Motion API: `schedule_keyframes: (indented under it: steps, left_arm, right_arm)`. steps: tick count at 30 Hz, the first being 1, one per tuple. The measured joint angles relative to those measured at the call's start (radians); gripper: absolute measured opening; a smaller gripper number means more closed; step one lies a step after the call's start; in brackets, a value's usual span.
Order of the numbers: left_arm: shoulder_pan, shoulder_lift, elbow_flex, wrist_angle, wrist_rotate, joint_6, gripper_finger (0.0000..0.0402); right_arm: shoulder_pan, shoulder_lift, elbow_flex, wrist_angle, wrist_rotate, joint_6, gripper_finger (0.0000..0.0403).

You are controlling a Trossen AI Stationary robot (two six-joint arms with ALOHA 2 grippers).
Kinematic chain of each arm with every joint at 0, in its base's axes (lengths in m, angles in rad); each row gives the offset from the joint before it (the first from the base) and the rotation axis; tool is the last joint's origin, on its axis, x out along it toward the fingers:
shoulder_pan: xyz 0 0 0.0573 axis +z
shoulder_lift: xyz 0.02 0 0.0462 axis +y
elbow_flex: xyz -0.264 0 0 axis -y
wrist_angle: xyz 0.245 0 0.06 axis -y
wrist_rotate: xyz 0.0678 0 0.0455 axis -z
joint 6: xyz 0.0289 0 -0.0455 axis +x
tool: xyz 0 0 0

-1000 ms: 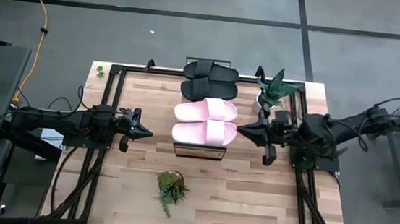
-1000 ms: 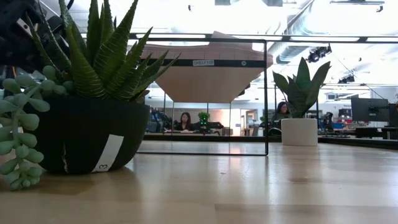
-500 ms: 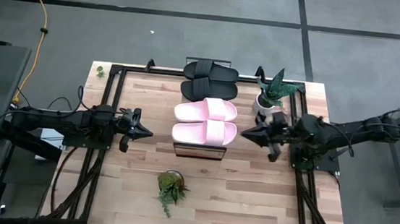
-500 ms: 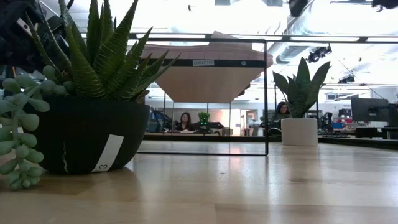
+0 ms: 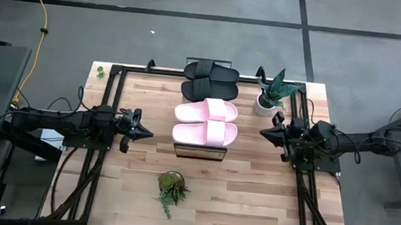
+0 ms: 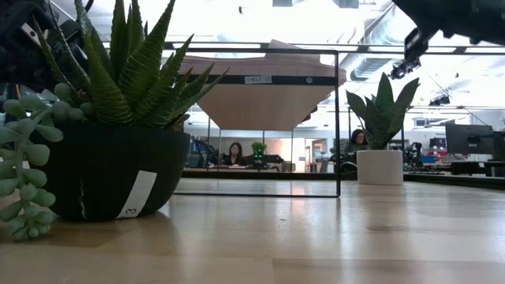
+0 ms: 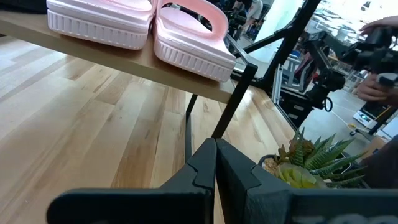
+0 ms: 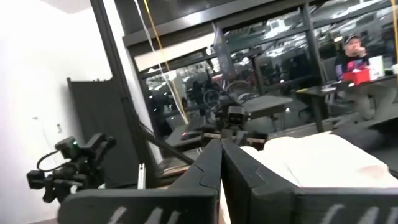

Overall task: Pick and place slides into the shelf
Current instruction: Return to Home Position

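Two pale pink slides (image 5: 206, 122) and two black slides (image 5: 210, 80) lie side by side, soles down, on the light-wood shelf (image 5: 200, 150), the black pair at the far end. The left wrist view shows the pink slides (image 7: 143, 25) on the plank from the side. My left gripper (image 5: 149, 133) hovers shut, left of the pink pair, touching nothing. My right gripper (image 5: 263, 132) is shut too, right of the shelf, apart from the slides. In the low view the shelf's black frame (image 6: 338, 118) and underside show.
A white-potted plant (image 5: 270, 95) stands on the table just beyond my right gripper. A dark-potted succulent (image 5: 170, 188) sits near the table's near edge, large in the low view (image 6: 110, 142). Black frame rails (image 5: 105, 119) run along both table sides. Bare wood lies between shelf and succulent.
My right gripper has drawn back from the pink slides toward the table's right edge, staying shut. In the low view part of that arm has come into sight at the top right. The slides, the shelf and my left arm have kept still.
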Motion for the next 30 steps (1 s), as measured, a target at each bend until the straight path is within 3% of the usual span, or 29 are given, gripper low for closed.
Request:
schedule_keyframes:
  steps: [12, 18, 24, 30]
  left_arm:
    - [0.000, 0.000, 0.000, 0.000, 0.000, 0.000, 0.0001]
    - [0.000, 0.000, 0.000, 0.000, 0.000, 0.000, 0.0001]
    - [0.000, 0.000, 0.000, 0.000, 0.000, 0.000, 0.0001]
    - [0.000, 0.000, 0.000, 0.000, 0.000, 0.000, 0.0001]
  right_arm:
    - [-0.010, -0.131, -0.152, 0.058, 0.045, -0.125, 0.0000]
    - [-0.009, -0.157, -0.155, 0.012, 0.068, -0.236, 0.0000]
    - [-0.010, -0.211, -0.155, -0.215, 0.132, -0.315, 0.0000]
    - [-0.010, -0.312, -0.155, -0.419, 0.104, -0.279, 0.0000]
